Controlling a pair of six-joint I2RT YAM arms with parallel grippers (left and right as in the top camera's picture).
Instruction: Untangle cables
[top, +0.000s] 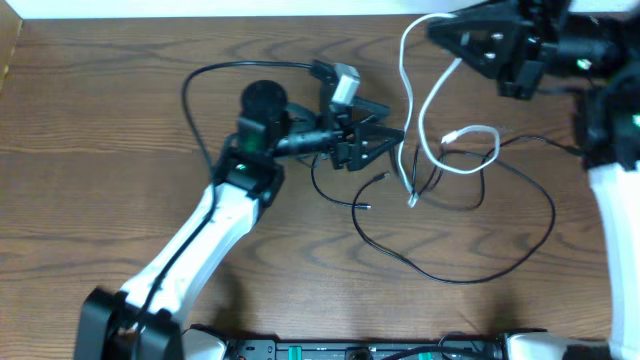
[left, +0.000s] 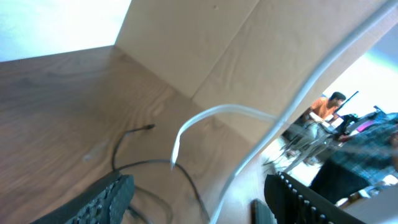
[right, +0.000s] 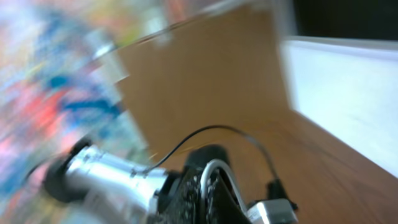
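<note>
2 sorts of cord are in play, a white cable (top: 404, 62) and thin black cables (top: 551, 215). The black ones lie on the wooden table (top: 100, 120), right of centre, and the white one hangs above them.

At the left, the left arm reaches in from the near edge. The left gripper (top: 392, 125) sits at the left edge of the tangle with its claw wide. Its wrist view shows both fingers (left: 112, 196) spread far apart, with the white cable running up between them and, as far as I can see, clamped by neither. A white plug end (left: 176, 155) dangles in the air beyond.

Right of that, the white cable loops above the black ones, and 1 big black loop sprawls toward the near right. Further right, at the far edge, 2 white strands rise to the right gripper (top: 450, 35). Whether that claw pinches them I cannot tell, since its own view is blurred.

I judge the job partly done. The cords are spread loose rather than coiled, yet the black ones cross at several spots, so separating them fully is left.
</note>
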